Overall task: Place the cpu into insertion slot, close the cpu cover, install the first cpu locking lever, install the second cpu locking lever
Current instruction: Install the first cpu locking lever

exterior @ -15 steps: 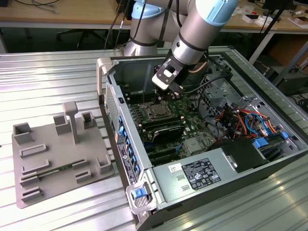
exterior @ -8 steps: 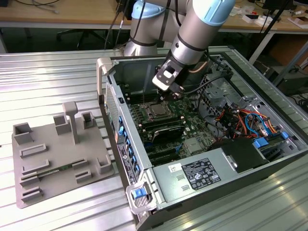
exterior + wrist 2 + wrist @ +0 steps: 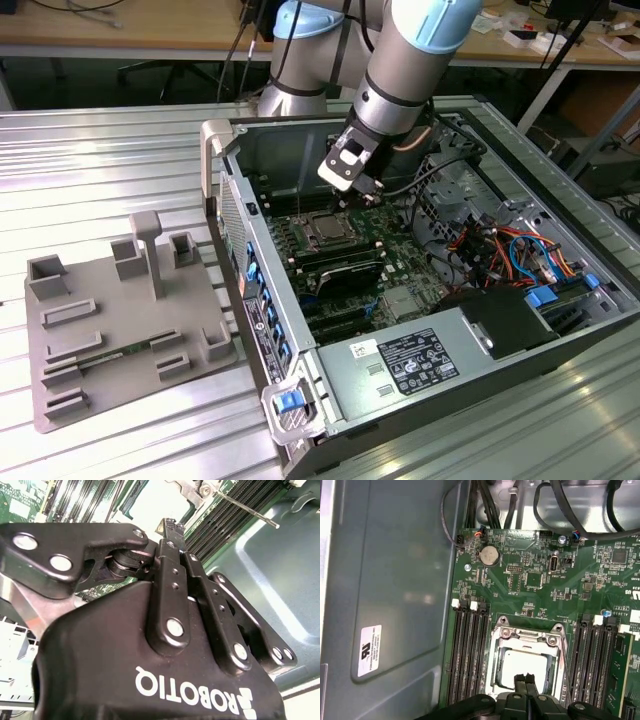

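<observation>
Gripper (image 3: 525, 682) tips pressed together, nothing pinched — I see it just above the cpu (image 3: 522, 664), which sits in the insertion slot (image 3: 496, 674), cpu cover (image 3: 526, 636) lying flat around it.

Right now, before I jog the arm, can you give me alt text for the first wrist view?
The shut gripper is poised over the silver-topped cpu, which lies framed by the silver cpu cover. Black RAM slots flank it on the green motherboard, beside the grey case wall.
</observation>
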Controlling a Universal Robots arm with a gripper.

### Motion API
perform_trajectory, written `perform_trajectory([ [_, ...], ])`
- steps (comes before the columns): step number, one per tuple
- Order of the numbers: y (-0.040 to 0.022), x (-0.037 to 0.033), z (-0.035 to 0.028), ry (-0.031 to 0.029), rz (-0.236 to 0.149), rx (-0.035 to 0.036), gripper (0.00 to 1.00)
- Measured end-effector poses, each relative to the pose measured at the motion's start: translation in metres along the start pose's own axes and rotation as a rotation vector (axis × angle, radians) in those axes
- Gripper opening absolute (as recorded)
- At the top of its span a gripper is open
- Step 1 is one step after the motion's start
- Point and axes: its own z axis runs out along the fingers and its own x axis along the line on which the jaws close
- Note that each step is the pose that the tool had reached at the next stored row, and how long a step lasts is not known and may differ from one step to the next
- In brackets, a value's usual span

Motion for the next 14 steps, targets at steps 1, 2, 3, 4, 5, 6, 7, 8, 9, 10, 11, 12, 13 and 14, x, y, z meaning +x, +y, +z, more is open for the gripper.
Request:
perform_trajectory([
  [1, 0.0, 0.0, 0.0, -0.0001, 0.0, -0.0011, 0.11],
  [2, 0.0, 0.0, 0.0, -0.0003, 0.0, -0.0019, 0.11],
  [3, 0.0, 0.0, 0.0, -0.0004, 0.0, -0.0029, 0.11],
  [4, 0.0, 0.0, 0.0, -0.0004, 0.0, -0.0036, 0.11],
  [5, -0.0002, 0.0, -0.0001, -0.0015, 0.0, -0.0036, 0.11],
  [6, -0.0004, 0.0, -0.0002, -0.0029, 0.0, -0.0036, 0.11],
  [7, -0.0006, 0.0003, -0.0016, -0.0046, 0.0, -0.0043, 0.11],
  [8, -0.0012, 0.0005, -0.0036, -0.0049, -0.001, -0.0056, 0.11],
  [9, -0.0022, 0.0009, -0.006, -0.0053, -0.001, -0.0078, 0.11],
  [10, -0.0041, 0.0014, -0.0084, -0.0056, -0.001, -0.0112, 0.11],
  [11, -0.0057, 0.0018, -0.0093, -0.0059, -0.001, -0.0138, 0.11],
  [12, -0.0075, 0.002, -0.0097, -0.0061, -0.002, -0.0163, 0.11],
  [13, -0.0115, 0.0025, -0.0099, -0.0067, -0.002, -0.02, 0.11],
  [14, -0.0156, 0.0031, -0.0098, -0.007, -0.002, -0.0228, 0.11],
])
